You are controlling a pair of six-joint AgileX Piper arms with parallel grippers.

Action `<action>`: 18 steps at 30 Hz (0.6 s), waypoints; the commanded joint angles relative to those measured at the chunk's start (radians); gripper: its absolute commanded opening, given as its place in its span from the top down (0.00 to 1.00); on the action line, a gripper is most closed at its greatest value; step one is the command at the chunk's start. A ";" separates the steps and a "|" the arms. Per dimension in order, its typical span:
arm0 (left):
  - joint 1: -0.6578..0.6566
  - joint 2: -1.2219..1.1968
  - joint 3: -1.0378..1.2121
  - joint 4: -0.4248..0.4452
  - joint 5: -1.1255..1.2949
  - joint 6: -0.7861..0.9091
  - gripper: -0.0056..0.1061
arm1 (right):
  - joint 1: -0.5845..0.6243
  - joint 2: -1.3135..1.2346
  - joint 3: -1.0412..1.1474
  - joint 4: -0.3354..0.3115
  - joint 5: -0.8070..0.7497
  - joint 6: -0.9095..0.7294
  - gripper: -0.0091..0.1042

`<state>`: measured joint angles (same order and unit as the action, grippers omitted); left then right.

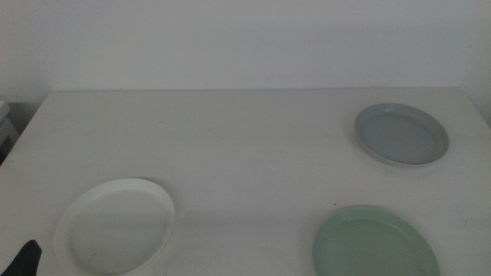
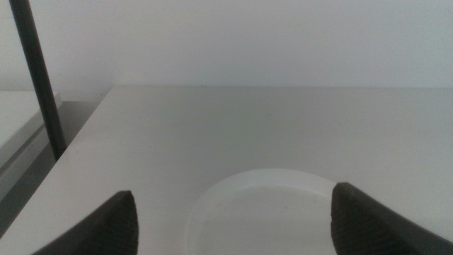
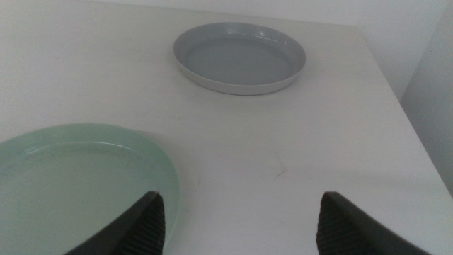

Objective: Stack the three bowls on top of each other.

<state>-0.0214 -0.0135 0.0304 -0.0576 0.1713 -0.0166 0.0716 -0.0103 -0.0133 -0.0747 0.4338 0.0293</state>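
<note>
Three shallow bowls lie apart on the white table (image 1: 245, 146). The white bowl (image 1: 115, 226) sits at the front left, the grey-blue bowl (image 1: 401, 134) at the back right, the mint green bowl (image 1: 376, 241) at the front right. My left gripper (image 2: 233, 219) hangs open just short of the white bowl (image 2: 262, 212), and only its dark tip (image 1: 23, 259) shows in the middle view. Open too, my right gripper (image 3: 237, 219) hovers beside the green bowl (image 3: 78, 184), with the grey-blue bowl (image 3: 241, 57) farther off.
A thin black pole (image 2: 39, 78) stands beside the table's left edge. The table's right edge (image 3: 403, 106) runs close to the grey-blue bowl. A white wall (image 1: 245, 38) rises behind the table.
</note>
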 commanded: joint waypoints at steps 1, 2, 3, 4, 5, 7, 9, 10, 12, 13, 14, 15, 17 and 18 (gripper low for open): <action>0.001 -0.003 -0.004 -0.012 -0.077 -0.010 0.10 | -0.007 -0.021 -0.049 -0.008 -0.062 -0.009 0.44; 0.001 -0.003 -0.004 -0.012 -0.077 -0.010 0.10 | -0.007 -0.013 -0.066 -0.009 -0.057 -0.009 0.44; 0.001 -0.003 -0.004 -0.012 -0.077 -0.009 0.10 | -0.007 -0.004 -0.081 -0.009 -0.052 -0.009 0.44; 0.001 -0.003 -0.004 -0.012 -0.077 -0.009 0.10 | -0.007 0.010 -0.103 -0.009 -0.042 -0.009 0.44; 0.001 -0.003 -0.004 -0.012 -0.077 -0.009 0.10 | -0.007 0.028 -0.127 -0.010 -0.034 -0.009 0.44; 0.001 -0.003 -0.004 -0.012 -0.077 -0.009 0.10 | -0.007 0.072 -0.176 -0.014 -0.017 -0.009 0.44; 0.001 -0.003 -0.004 -0.012 -0.077 -0.009 0.10 | -0.007 0.122 -0.222 -0.014 0.014 -0.009 0.44; 0.001 -0.003 -0.004 -0.012 -0.077 -0.009 0.10 | -0.007 0.154 -0.248 -0.012 0.037 -0.009 0.44; 0.001 -0.003 -0.004 -0.012 -0.077 -0.009 0.10 | -0.007 0.214 -0.296 -0.007 0.082 -0.009 0.44; 0.001 -0.003 -0.004 -0.012 -0.077 -0.009 0.10 | -0.007 0.248 -0.322 -0.001 0.098 -0.009 0.44; 0.001 -0.003 -0.004 -0.012 -0.077 -0.009 0.10 | -0.007 0.281 -0.348 0.008 0.122 -0.009 0.44; 0.001 -0.003 -0.004 -0.012 -0.077 -0.009 0.10 | -0.007 0.314 -0.369 0.018 0.142 -0.009 0.44; 0.001 -0.003 -0.004 -0.012 -0.077 -0.009 0.10 | -0.007 0.376 -0.428 0.050 0.201 -0.009 0.44; 0.001 -0.003 -0.004 -0.012 -0.077 -0.009 0.10 | -0.007 0.401 -0.450 0.068 0.231 -0.009 0.44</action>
<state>-0.0214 -0.0135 0.0304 -0.0576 0.1713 -0.0166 0.0716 0.3415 -0.3976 -0.0283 0.6790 0.0293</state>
